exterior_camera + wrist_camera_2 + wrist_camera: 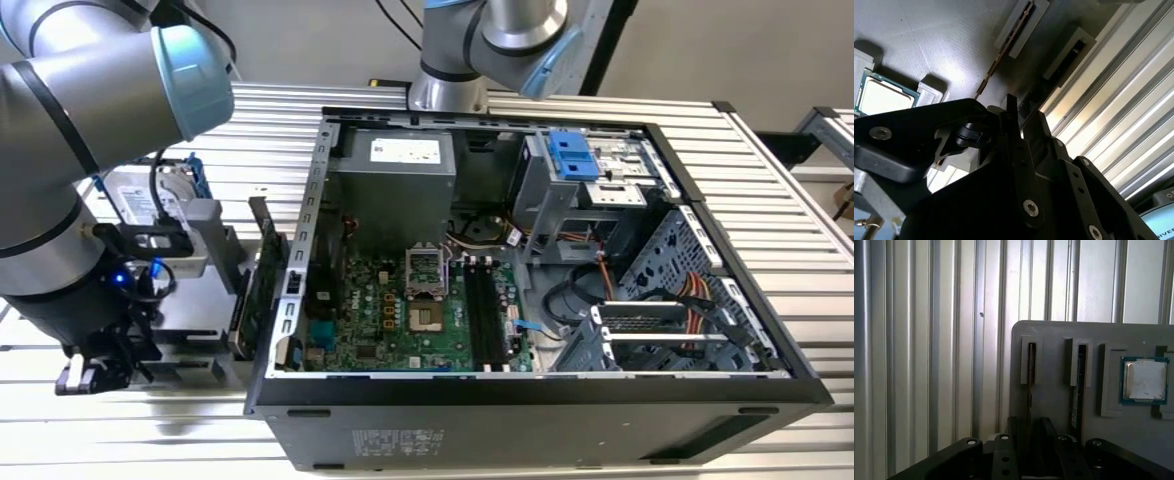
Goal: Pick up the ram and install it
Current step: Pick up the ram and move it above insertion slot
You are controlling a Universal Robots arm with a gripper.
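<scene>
The ram (1030,365) stands on edge in a slot of the grey parts holder (1054,330), the slot farther from the processor chip (1145,380). In the first wrist view my gripper (1030,432) hovers over it, open, one black finger on each side of the stick and a gap left on both sides. The second wrist view has the gripper (1023,112) lined up with that same slot (1074,47). A second thin stick (1004,50) fills the neighbouring slot. In the exterior view my arm (80,250) reaches down low at the exterior view's left.
The open computer case (534,400) lies at the centre of a ribbed metal table (787,200). Long black memory slots (487,310) run along its green motherboard (387,320). Between my arm and the case stand a dark upright card (263,260) and a silver drive (134,195).
</scene>
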